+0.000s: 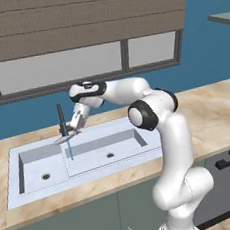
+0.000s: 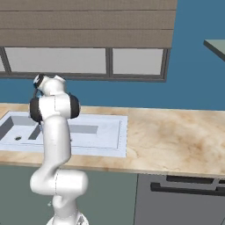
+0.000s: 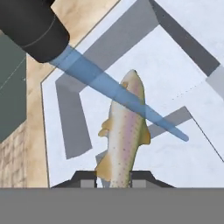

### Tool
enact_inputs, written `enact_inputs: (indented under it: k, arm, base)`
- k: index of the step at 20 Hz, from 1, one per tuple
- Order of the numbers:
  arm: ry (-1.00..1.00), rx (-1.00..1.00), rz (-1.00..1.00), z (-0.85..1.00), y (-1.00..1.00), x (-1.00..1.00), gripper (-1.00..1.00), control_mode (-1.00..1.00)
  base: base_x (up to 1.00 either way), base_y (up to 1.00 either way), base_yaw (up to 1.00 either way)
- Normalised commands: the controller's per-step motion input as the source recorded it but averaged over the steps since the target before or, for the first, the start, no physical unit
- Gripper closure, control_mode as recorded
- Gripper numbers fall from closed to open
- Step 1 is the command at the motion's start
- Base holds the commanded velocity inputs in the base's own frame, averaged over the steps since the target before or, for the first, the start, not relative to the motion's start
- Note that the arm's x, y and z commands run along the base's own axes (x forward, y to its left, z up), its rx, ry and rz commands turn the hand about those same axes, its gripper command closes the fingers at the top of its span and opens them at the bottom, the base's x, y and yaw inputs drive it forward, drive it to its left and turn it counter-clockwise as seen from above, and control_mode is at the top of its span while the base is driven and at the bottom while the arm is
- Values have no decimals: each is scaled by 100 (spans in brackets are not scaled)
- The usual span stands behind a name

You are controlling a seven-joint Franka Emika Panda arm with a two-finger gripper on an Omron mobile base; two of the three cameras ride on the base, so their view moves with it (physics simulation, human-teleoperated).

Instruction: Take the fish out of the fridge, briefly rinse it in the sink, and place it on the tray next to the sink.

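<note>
My gripper (image 3: pixel 113 177) is shut on the fish (image 3: pixel 124 127), a slim speckled silvery fish that points away from the hand. It hangs over the pale double-basin sink (image 3: pixel 175 57). A blue stream of water (image 3: pixel 109 89) runs from the black faucet (image 3: pixel 33 30) and crosses the fish's body. In the left base view the gripper (image 1: pixel 72 130) holds the fish (image 1: pixel 64 139) beside the faucet (image 1: pixel 61 120), above the divider of the sink (image 1: pixel 91 157). The fridge and the tray are out of view.
A beige marble counter (image 2: pixel 176 136) runs to the right of the sink (image 2: pixel 103 132). A dark grey dishwasher (image 2: pixel 180 193) sits below it. Windows and a blue wall stand behind the sink.
</note>
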Motion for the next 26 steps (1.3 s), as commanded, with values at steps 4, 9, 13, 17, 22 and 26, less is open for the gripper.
enact_inputs:
  k: [4,9,13,17,22,26]
  arm:
    - [0,0,8,0,16,-93,100,-100]
    - [-20,-3,0,31,0,-100,100,-100]
    - [-47,-45,-3,79,0,-100,100,-100]
    - [-37,-37,-8,89,-32,-100,100,-100]
    - [-38,-5,-5,77,-62,-88,100,-100]
    - [-48,0,0,1,-15,-73,100,-100]
  base:
    - [0,0,0]
    - [0,0,0]
    - [0,0,0]
    - [0,0,0]
    - [0,0,0]
    - [0,0,0]
